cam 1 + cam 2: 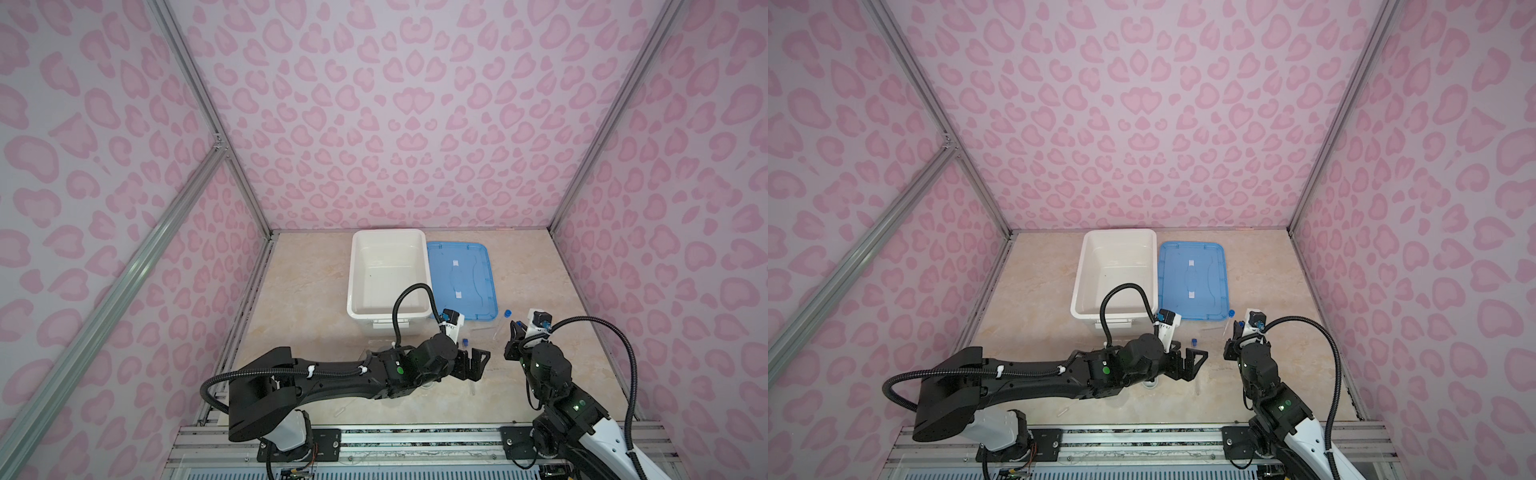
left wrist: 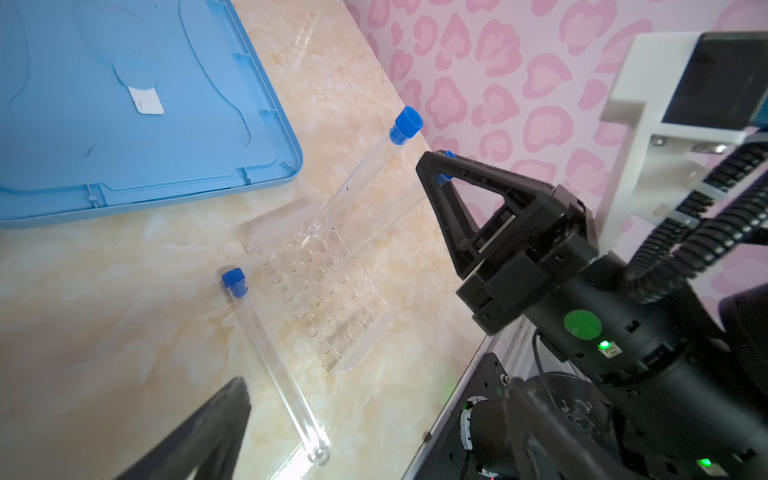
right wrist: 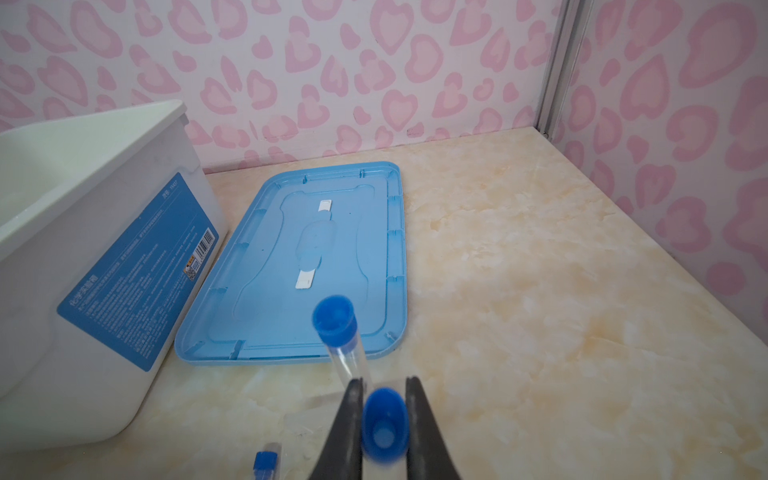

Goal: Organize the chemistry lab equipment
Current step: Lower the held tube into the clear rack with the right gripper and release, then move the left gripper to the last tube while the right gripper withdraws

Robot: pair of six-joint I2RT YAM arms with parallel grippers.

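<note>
Gripping a long clear blue-capped tube (image 3: 384,432) near its cap, my right gripper (image 3: 383,384) sits beside a second tube (image 2: 357,178) leaning in the clear perforated rack (image 2: 320,291); my left gripper (image 1: 475,362) gapes empty near a third tube (image 2: 270,353).

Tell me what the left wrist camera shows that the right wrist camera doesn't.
Only the left wrist view: the clear rack with its grid of holes, and the full length of the lying tube. Only the right wrist view: the white bin with its blue label. Both: the blue lid, the tilted tube in the rack, and the right end effector shut on a third tube.
</note>
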